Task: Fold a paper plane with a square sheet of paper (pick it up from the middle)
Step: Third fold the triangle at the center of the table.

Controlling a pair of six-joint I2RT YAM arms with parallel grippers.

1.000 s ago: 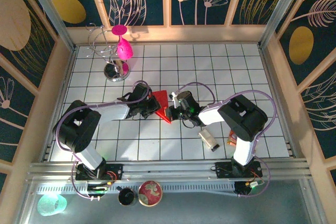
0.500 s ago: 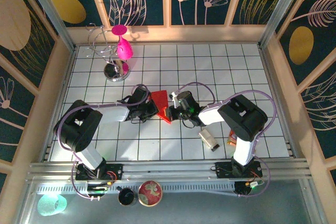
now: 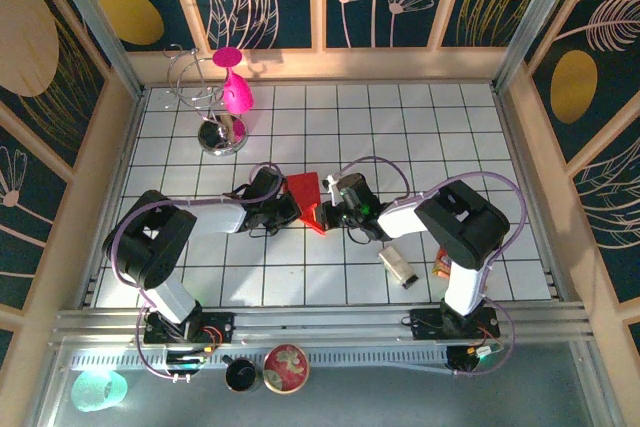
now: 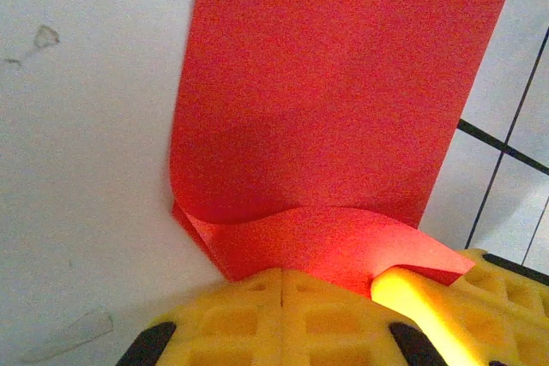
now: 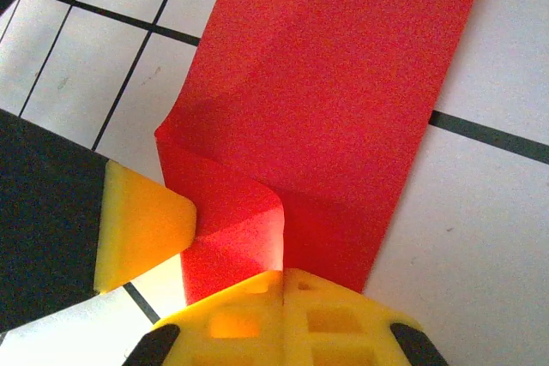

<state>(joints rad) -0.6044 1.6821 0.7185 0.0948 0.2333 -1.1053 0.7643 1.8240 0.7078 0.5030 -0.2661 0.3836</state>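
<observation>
Folded red paper (image 3: 305,190), lengthwise near-to-far

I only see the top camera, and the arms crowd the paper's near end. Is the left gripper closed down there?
Observer: Yes. The left gripper is shut at the near edge of the red paper, which curls up off the table.
Operator: And the right one?
Observer: The right gripper is shut too; a raised fold runs into the seam between its fingers.
Operator: Any crease yet?
Observer: A faint diagonal crease crosses the flat part, seen from the right wrist.
</observation>
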